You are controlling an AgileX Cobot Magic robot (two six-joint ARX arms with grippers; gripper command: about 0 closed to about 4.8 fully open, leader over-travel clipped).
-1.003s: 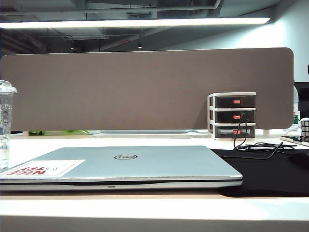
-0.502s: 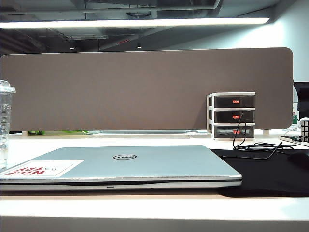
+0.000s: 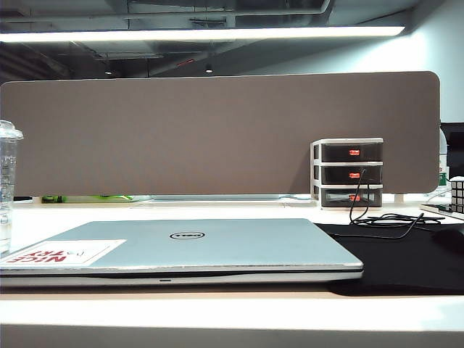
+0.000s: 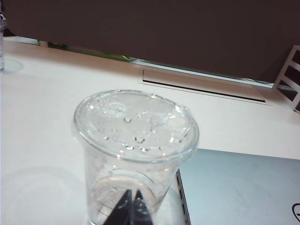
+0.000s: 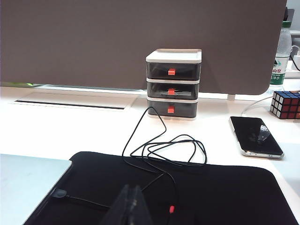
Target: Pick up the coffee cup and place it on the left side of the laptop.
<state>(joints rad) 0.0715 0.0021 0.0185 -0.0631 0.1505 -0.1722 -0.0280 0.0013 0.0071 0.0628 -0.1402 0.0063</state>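
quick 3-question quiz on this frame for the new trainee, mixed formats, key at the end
1. True or false: the coffee cup stands upright on the desk, off the laptop.
2. In the exterior view, on which side of the laptop is the cup? A) left B) right C) on its lid
3. Fill in: the jaws of the left gripper, seen through the cup, are ____.

Key
1. True; the cup stands beside the laptop's edge, lid on.
2. A
3. Shut; the tips meet just short of the cup. The right gripper is also shut, above the black mat.
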